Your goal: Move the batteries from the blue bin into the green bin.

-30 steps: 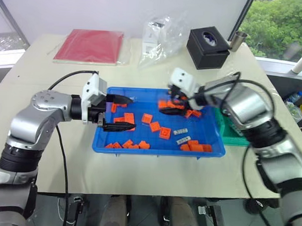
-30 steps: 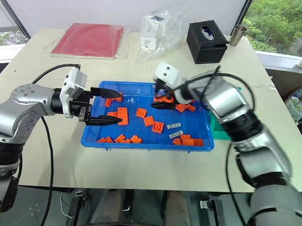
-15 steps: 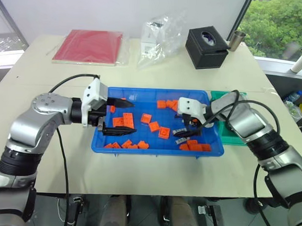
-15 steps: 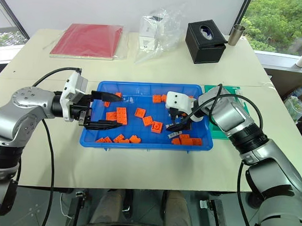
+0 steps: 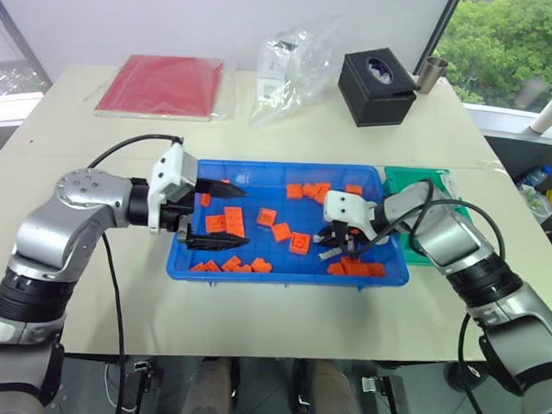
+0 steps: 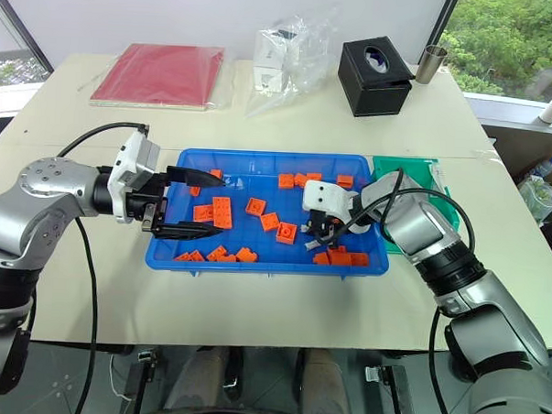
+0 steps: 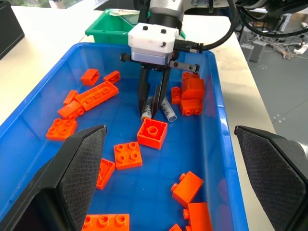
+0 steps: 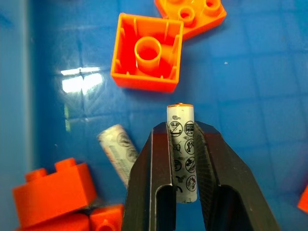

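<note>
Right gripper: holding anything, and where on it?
Right gripper is shut on a battery, pinched across its lower body; the far end sticks out past the fingertips.

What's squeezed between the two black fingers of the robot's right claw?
A battery, clamped between the right claw's fingers in the right wrist view. Another battery lies beside it on the blue bin's floor.

I see a pale beige desk point(image 5: 280, 317) standing against a plain white wall point(image 5: 220, 21). At the far right corner a dark-framed window point(image 5: 521, 48) looks onto green trees (daylight comes in from there). Beyond the desk's right edge, cables and clutter point(image 7: 279, 33) lie on a grey floor point(image 7: 284, 91).
</note>
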